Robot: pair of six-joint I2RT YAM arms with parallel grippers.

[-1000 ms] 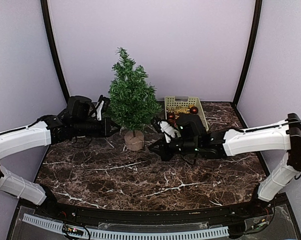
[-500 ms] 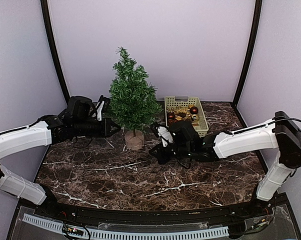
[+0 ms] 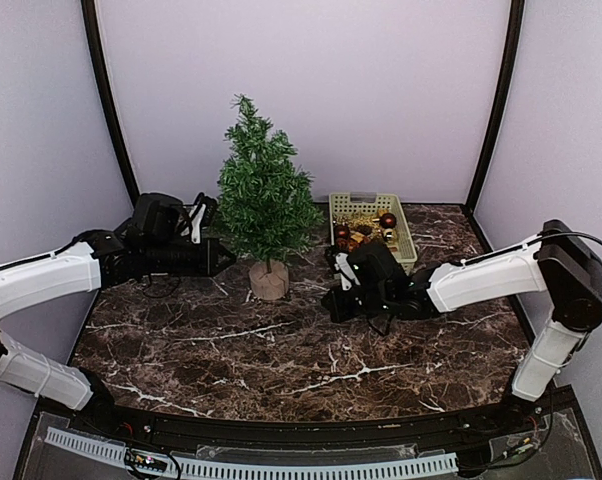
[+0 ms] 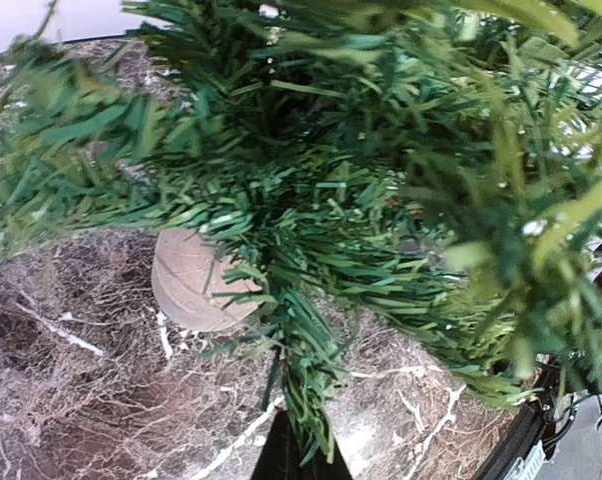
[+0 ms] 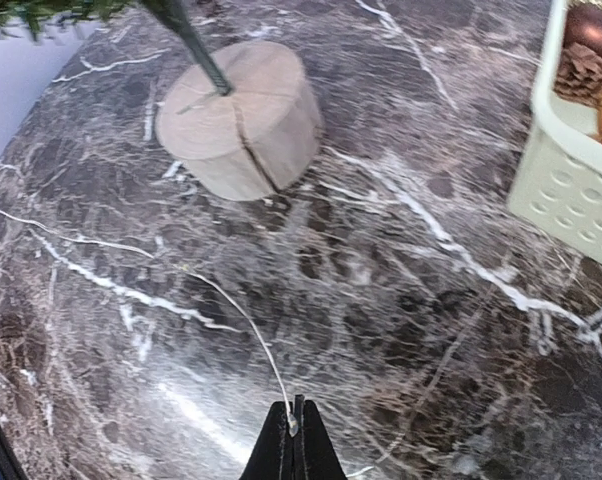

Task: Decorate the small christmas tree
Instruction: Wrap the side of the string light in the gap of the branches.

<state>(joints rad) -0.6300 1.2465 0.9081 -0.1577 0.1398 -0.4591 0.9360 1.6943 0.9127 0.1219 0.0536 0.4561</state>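
Overhead first. The small christmas tree stands upright at the back of the table, left of centre, its thin trunk set in a round tan wooden base. No ornaments show on its branches.

Just right of the tree, apart from it, a cream slotted basket sits against the back wall. It holds a red ball, darker balls, gold bits and a pine cone. The items are too small to count.

The left gripper reaches in from the left at low-branch height, level with the tree's left flank. From the left wrist, green needles fill much of the upper frame and hang across the dark finger wedge. I cannot tell whether the fingers are apart, together or nipping a sprig. The base shows through a gap below the branches.

The right gripper lies low over the table, between base and basket, in front of both. Its fingertips are pressed together. A thin pale strand curves from the tips across the stone toward the base. Whether it is nipped between the tips or only ends there cannot be made out. The basket wall sits at the right edge of that view.

The table is dark brown marble with white veins. Plain lavender walls stand on three sides, with black corner posts. A white slotted strip runs along the near edge.
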